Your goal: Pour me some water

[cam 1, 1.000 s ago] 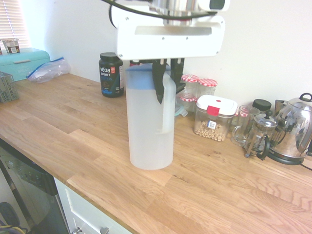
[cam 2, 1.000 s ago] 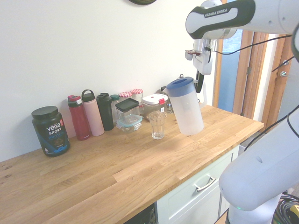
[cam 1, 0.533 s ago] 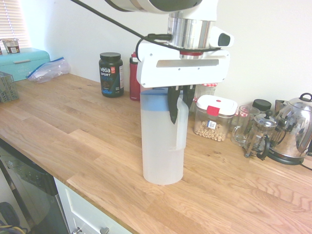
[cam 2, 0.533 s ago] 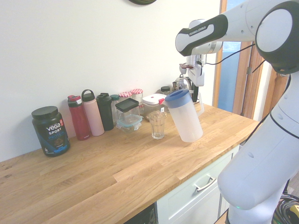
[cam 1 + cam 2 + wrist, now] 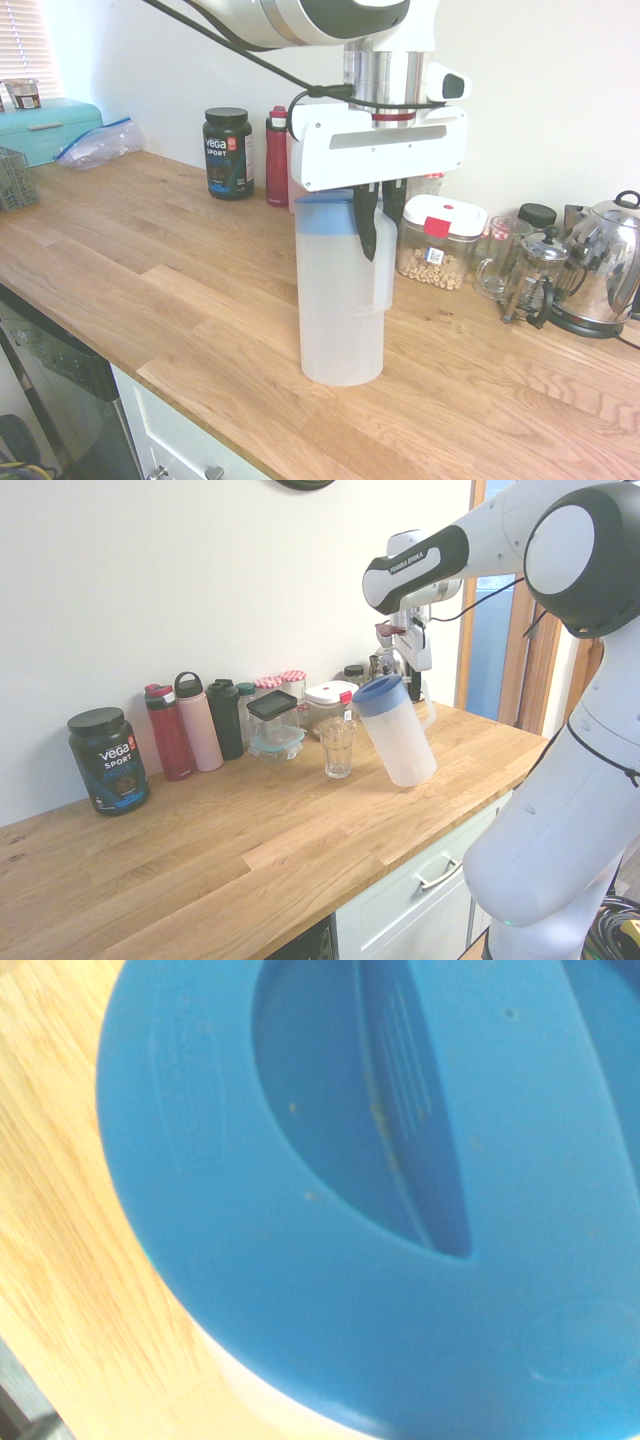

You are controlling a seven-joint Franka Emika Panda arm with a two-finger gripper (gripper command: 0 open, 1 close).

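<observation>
Your gripper (image 5: 378, 228) clamps the handle of the blue-lidded jug (image 5: 398, 732), tilted just right of the empty glass (image 5: 337, 747) on the counter (image 5: 300, 840).

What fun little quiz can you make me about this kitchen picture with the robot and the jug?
1. True or false: the claw is shut on the handle of the jug.
2. What colour is the jug's lid? A red, B blue, C green.
3. In the second outside view, what stands on the counter right next to the jug: the empty glass or the kettle?

Key
1. True.
2. B, blue.
3. The empty glass; the kettle stands further along the wall, as the first outside view shows.
</observation>
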